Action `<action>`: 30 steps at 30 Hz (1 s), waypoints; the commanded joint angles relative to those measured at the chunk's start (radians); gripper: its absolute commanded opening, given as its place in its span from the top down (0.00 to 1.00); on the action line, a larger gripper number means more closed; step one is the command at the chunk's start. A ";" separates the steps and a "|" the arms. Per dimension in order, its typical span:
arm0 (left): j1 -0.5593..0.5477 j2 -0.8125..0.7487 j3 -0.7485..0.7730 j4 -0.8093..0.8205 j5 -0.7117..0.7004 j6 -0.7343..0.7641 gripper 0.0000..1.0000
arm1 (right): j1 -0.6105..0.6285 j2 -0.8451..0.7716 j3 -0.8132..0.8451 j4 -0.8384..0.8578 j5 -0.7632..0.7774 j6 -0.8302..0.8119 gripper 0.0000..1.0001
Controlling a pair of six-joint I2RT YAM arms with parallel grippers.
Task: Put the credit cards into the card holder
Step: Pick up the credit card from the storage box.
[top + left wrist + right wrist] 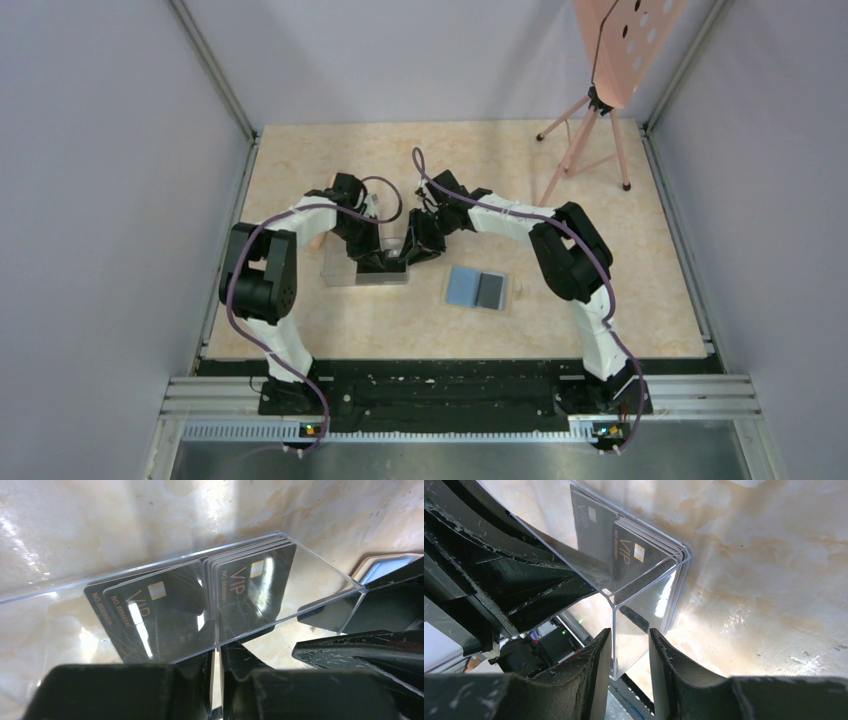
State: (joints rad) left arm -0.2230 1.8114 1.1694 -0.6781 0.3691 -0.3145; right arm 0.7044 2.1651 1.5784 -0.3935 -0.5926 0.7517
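The credit cards (250, 587) are all inside a clear box (325, 582) that lies on the surface (600, 200), a little left of the middle. They are black with "VIP" lettering. Most stand packed in a stack against the box's right end, and two lean loose toward the left.

The left gripper (217, 655) sits at the near side of the box. It is narrow, with the clear near wall running across in front of its fingers, and the cards lie just beyond the fingertips on the far side of that wall.

The right gripper (629, 645) straddles the right end of the box, one finger on either side of the clear corner, with the stacked cards just past its tips. Its jaws stand only as far apart as the box end, and I cannot tell whether they press it or merely flank it. The two grippers are close beside each other.

The card holder (478, 288) lies open and flat on the surface, to the right of the box and slightly nearer, apart from both grippers. One half shows grey-blue and the other dark.
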 commanded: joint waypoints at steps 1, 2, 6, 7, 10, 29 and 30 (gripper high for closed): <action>-0.010 0.039 0.010 0.024 0.038 0.008 0.91 | 0.005 -0.027 0.047 0.004 -0.017 -0.014 0.66; -0.013 0.042 0.013 0.025 0.045 0.008 0.94 | 0.005 -0.027 0.048 0.003 -0.018 -0.015 0.66; -0.021 0.043 0.017 0.028 0.066 0.009 1.00 | 0.004 -0.029 0.049 0.003 -0.017 -0.015 0.66; -0.022 0.041 0.018 0.030 0.071 0.008 1.00 | 0.005 -0.028 0.048 0.003 -0.018 -0.014 0.66; -0.025 0.031 0.024 0.026 0.066 0.008 1.00 | 0.004 -0.029 0.048 0.003 -0.018 -0.014 0.66; -0.100 0.000 0.088 -0.064 -0.133 0.052 0.92 | 0.005 -0.037 0.029 0.002 -0.014 -0.018 0.67; -0.104 -0.001 0.088 -0.065 -0.131 0.051 0.92 | 0.004 -0.039 0.027 0.003 -0.013 -0.017 0.67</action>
State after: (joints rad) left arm -0.3069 1.8244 1.2243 -0.7277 0.2535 -0.2836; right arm 0.7040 2.1651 1.5787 -0.3973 -0.5968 0.7433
